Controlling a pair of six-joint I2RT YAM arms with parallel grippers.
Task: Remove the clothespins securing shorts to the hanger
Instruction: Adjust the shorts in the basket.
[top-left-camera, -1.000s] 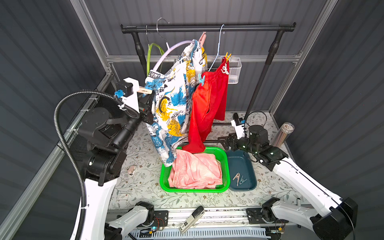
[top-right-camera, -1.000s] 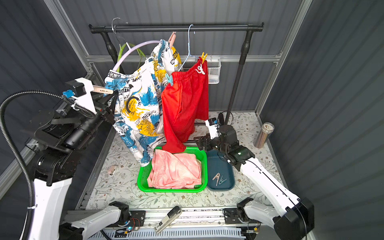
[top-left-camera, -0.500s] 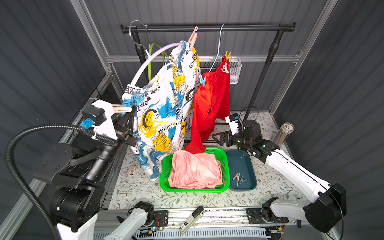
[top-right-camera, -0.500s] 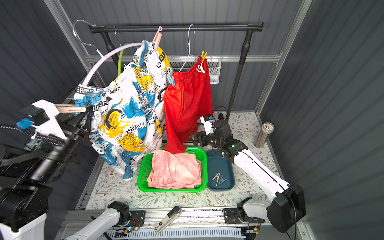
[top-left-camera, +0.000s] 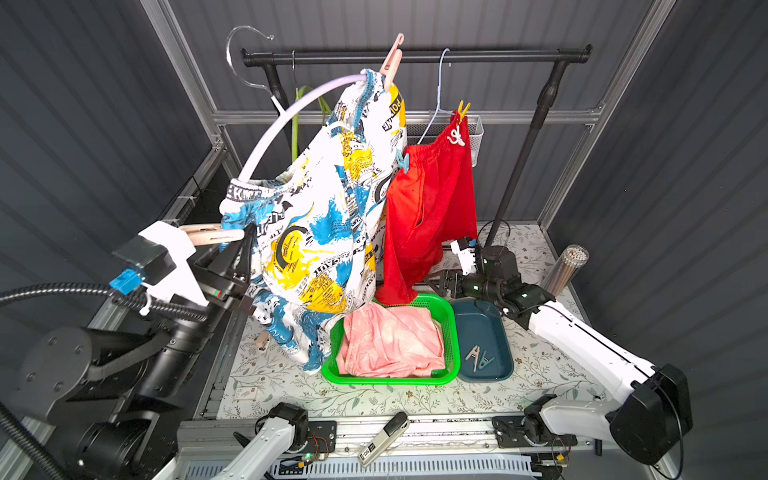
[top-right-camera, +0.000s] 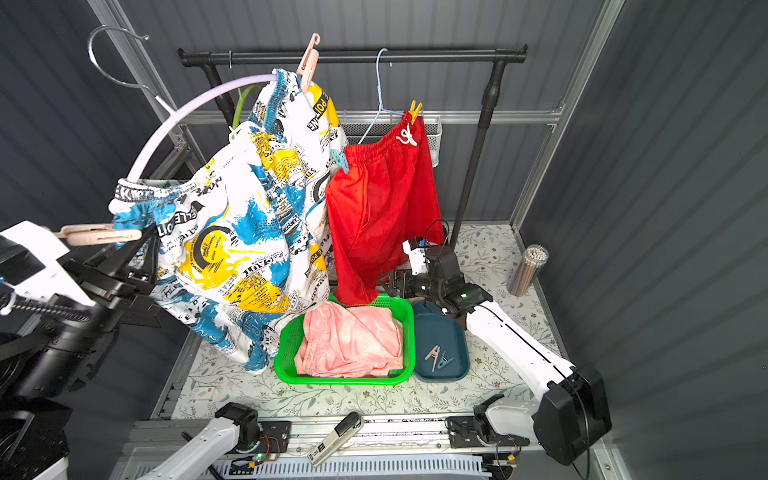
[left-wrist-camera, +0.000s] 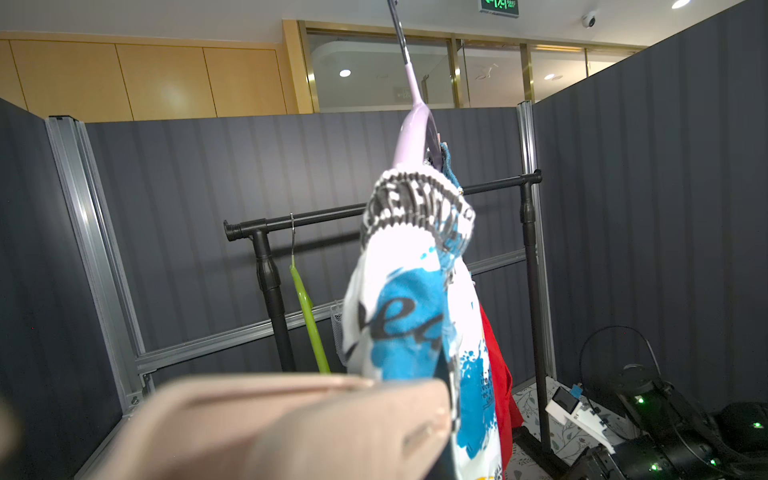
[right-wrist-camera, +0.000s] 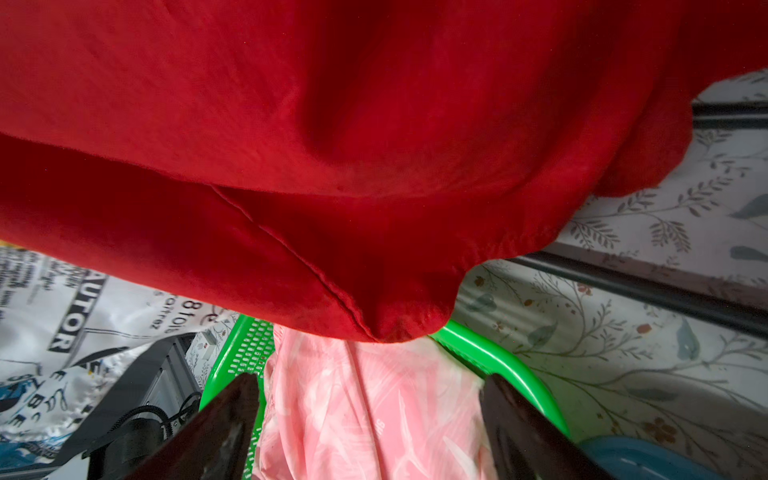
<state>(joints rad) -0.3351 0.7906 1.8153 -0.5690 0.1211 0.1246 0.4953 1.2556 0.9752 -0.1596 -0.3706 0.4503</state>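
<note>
- Right now, the left fingers are sitting at about 9 o'clock in both top views, clenched on the low corner of the printed shorts, just beside a beige clothespin.
- That clothespin is lying flat, and its tip is touching the low corner of the printed shorts. I cannot tell if it is biting the cloth.
- The printed shorts are hanging on a bent purple hanger. Its hook is sitting off the black rail, at about 11 o'clock.
- A pink clothespin is pinching the top of the printed shorts, up at 12 o'clock.
- The red shorts are hanging just at the 3 o'clock side of the printed shorts, on a thin blue hanger that is hooking over the rail.
- A yellow clothespin is holding their high corner, and a blue clothespin is holding their low corner.
- The right fingers are staying released, spread wide with nothing in them, at the 4 o'clock side of the red shorts' bottom hem.
- In the right wrist view, that hem is hanging just in front of them.
- The pink shorts are lying in a green basket, at 6 o'clock under the red shorts.
- Two loose clothespins are lying in a dark blue tray, which is touching the basket's 3 o'clock side on the tabletop.
</note>
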